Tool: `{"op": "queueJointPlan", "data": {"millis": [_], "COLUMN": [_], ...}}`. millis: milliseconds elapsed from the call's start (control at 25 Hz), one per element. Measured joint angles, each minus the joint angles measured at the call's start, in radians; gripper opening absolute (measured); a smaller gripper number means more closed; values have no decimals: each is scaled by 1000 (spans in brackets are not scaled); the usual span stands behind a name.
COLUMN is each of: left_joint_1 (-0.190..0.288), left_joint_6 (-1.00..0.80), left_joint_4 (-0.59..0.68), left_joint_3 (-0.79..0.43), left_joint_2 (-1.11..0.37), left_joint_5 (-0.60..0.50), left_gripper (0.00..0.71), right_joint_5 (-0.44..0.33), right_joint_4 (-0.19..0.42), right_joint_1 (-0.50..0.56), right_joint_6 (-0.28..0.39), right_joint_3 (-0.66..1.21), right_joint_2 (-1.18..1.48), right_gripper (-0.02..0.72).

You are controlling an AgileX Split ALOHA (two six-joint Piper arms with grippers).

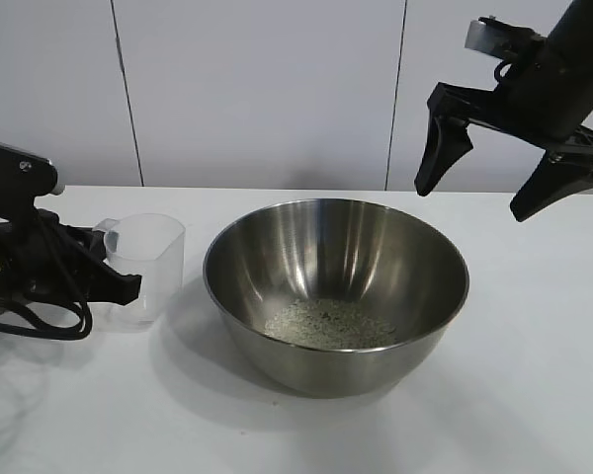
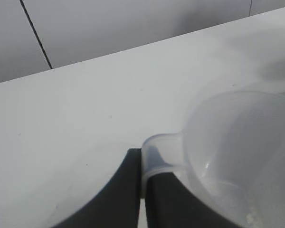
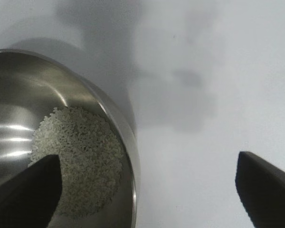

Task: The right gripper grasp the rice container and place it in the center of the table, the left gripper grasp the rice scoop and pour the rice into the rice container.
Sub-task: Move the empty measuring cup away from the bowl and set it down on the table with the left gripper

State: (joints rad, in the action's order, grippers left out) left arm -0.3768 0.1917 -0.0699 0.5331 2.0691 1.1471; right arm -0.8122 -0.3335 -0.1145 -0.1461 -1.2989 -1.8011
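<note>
Black left gripper (image 1: pixel 128 286) clamps handle of upright clear plastic rice scoop (image 1: pixel 144 262), near tabletop's left edge. Shiny round steel rice container (image 1: pixel 336 291), mid-tabletop, holds white rice (image 1: pixel 331 324). Black right gripper (image 1: pixel 479 193) hangs above, spread wide, empty.

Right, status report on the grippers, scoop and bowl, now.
Left gripper shut on the rice scoop, upright on the table beside the rice container. Right gripper open, raised above the container's rim. Rice in the container. Nothing in the way.

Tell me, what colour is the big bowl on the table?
Shiny silver steel: the rice container mirrors its surroundings, clearest in the exterior view.
</note>
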Motion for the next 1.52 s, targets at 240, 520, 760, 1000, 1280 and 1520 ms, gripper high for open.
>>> {"op": "queueJointPlan", "data": {"millis": [240,520,760,1000,1280,1520], "left_joint_1": [0,0,1,2,2,2], "left_joint_6": [0,0,-2,-2,-2,-2], "left_joint_4": [-6,-10,-63,-68,-70,-71], "left_joint_3": [0,0,0,0,0,-1], "left_joint_2": [0,0,0,0,0,0], "left_joint_5": [-4,-52,-79,-79,-86,-176], "left_gripper": [10,13,22,152,445,571], "right_joint_5": [0,0,0,0,0,0], "right_joint_4": [0,0,0,0,0,0], "right_joint_1": [0,0,0,0,0,0], "right_joint_6": [0,0,0,0,0,0], "right_joint_3": [0,0,0,0,0,0], "right_joint_2": [0,0,0,0,0,0], "right_gripper": [683,683,683,683,683,683]}}
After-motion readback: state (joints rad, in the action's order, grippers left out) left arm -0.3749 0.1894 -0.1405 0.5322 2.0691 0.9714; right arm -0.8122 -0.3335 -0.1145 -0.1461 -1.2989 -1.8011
